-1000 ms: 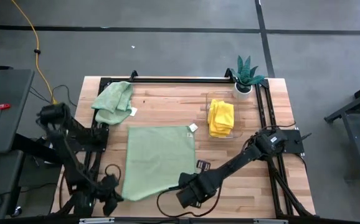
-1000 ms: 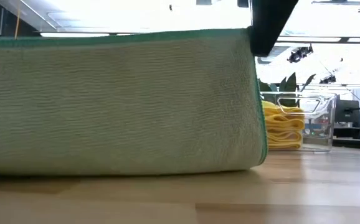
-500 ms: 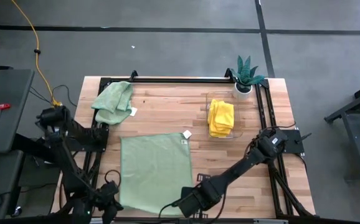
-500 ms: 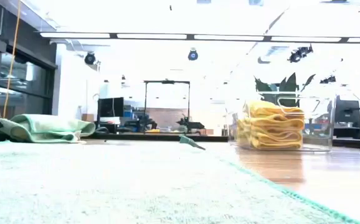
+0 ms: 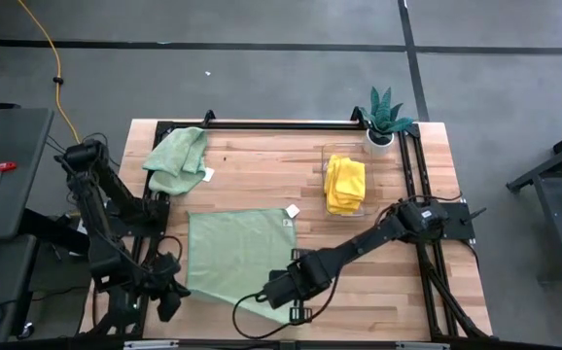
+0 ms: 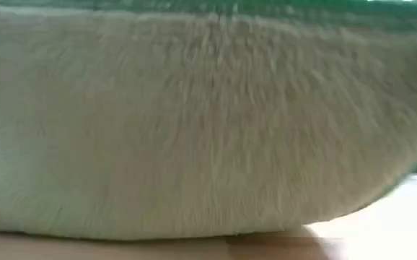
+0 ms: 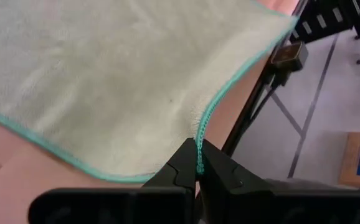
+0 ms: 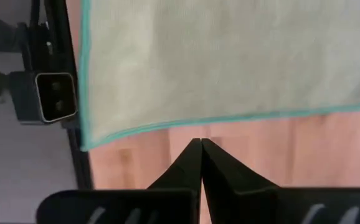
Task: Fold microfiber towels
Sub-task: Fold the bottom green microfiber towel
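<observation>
Wooden table (image 5: 262, 165), centre of the high view; black frame rails along its edges.

Spread green towel (image 5: 237, 248), pale sage with a teal hem, lower centre of the high view; lies mostly flat on the table, its near edge raised; a white tag at its upper right corner; in the low view the same cloth (image 6: 194, 123) fills almost the whole frame, with a strip of table along the bottom.

Left gripper (image 5: 169, 289), lower left of the high view, at the towel's lower left corner; in the left wrist view (image 7: 198, 171) its fingers are pressed together on the teal hem of the towel (image 7: 118, 74), clamped on the corner.

Right gripper (image 5: 283, 292), lower centre of the high view, at the towel's lower right corner; in the right wrist view (image 8: 200, 163) its fingers meet tip to tip; the towel's hem (image 8: 230, 68) shows beyond the tips with bare table between; whether any cloth is pinched there cannot be told.

Crumpled green towel (image 5: 176, 158), upper left of the table, well apart from the spread one.

Yellow towels (image 5: 345, 184), a folded stack in a clear container (image 5: 322, 154), right of centre.

Potted plant (image 5: 383, 119), white pot, upper right corner of the table, just beside the container.
</observation>
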